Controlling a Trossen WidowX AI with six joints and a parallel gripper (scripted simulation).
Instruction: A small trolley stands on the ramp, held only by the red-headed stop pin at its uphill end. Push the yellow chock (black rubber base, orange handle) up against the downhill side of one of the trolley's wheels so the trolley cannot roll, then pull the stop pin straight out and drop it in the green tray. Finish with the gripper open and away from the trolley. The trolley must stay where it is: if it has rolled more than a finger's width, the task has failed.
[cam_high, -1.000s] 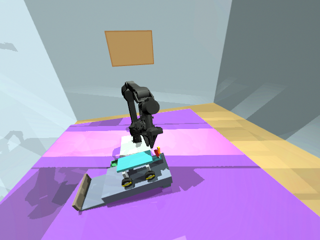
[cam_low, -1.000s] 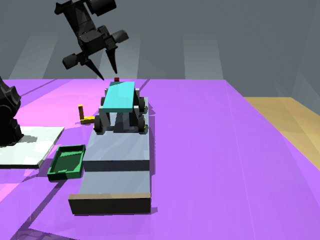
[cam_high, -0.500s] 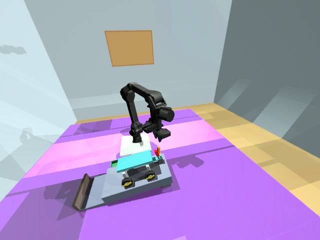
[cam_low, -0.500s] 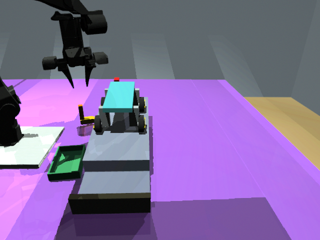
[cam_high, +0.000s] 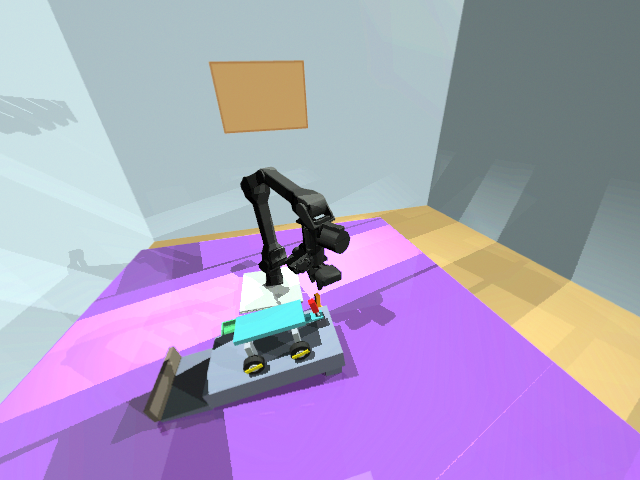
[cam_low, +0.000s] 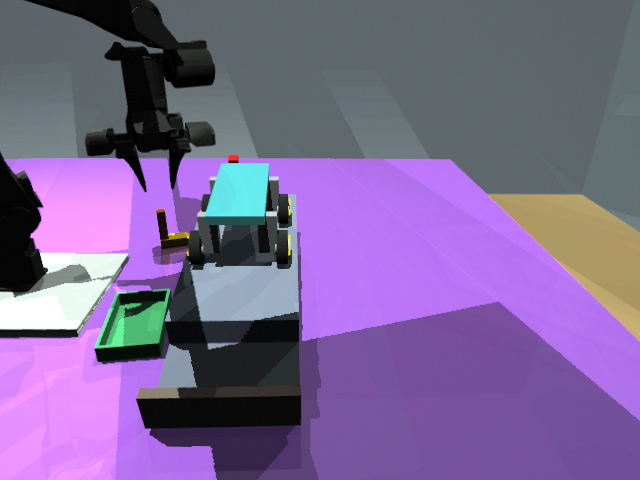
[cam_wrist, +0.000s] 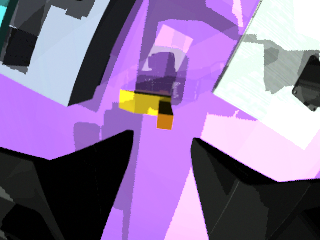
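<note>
The trolley (cam_high: 268, 321) (cam_low: 240, 191), with a cyan top and dark wheels, stands on the grey ramp (cam_high: 227, 374) (cam_low: 248, 289) (cam_wrist: 65, 60). The red-headed stop pin (cam_high: 313, 305) (cam_low: 233, 158) is upright at its uphill end. The yellow chock (cam_low: 175, 239) (cam_wrist: 137, 101) (cam_high: 317, 299) stands on the table beside the ramp, on the robot base's side, with its orange handle (cam_low: 161, 224) (cam_wrist: 165, 121) upright. My gripper (cam_low: 159, 189) (cam_wrist: 163, 140) is open and empty, pointing down above the chock's handle. The green tray (cam_high: 228, 327) (cam_low: 129, 351) is empty beside the ramp.
A brown end board (cam_high: 162, 384) (cam_low: 222, 411) stands across the ramp's low end. The white base plate (cam_high: 253, 291) (cam_low: 62, 315) (cam_wrist: 250, 105) under the arm lies near the tray and chock. The trolley stands close to the gripper's side in the exterior view.
</note>
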